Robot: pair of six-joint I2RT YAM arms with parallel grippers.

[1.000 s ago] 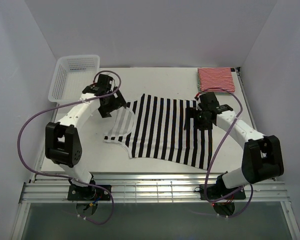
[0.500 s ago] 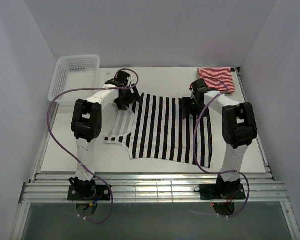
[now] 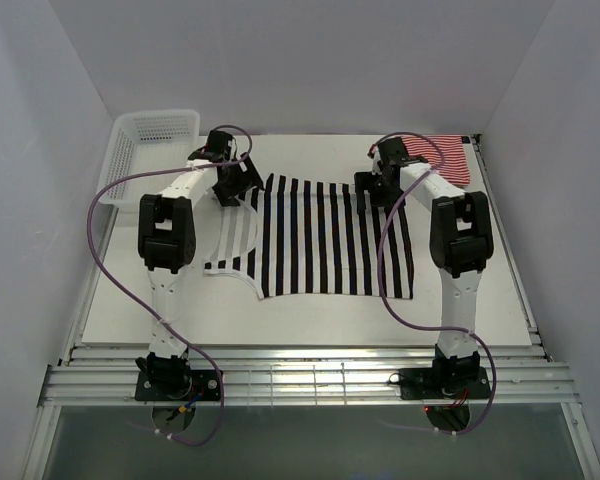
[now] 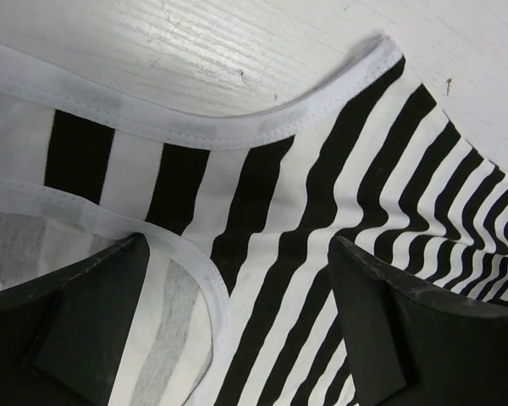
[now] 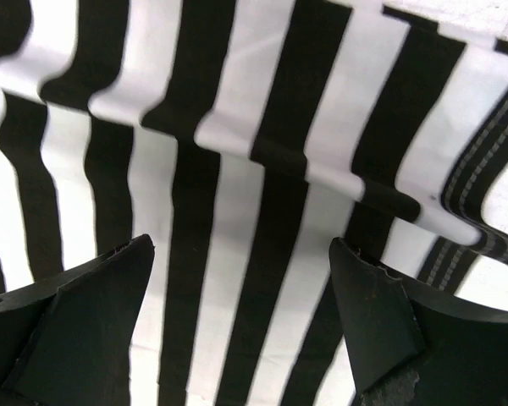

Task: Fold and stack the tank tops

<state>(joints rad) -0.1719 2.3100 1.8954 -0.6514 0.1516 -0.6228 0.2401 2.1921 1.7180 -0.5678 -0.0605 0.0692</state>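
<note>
Fold starting on black-and-white tank top (image 3: pixel 330 240), flat on worktop (image 3: pixel 480 290) right of basket (image 3: pixel 115 165); left claw (image 4: pixel 239 245) and right claw (image 5: pixel 241 245) wide open at its far edge, likely pinching both corners next

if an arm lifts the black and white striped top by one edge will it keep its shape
Probably not. The striped top lies flat and thin on the table, so it would likely droop and fold. The ridge seen in the right wrist view suggests that pushing bunches it rather than slides it.
</note>
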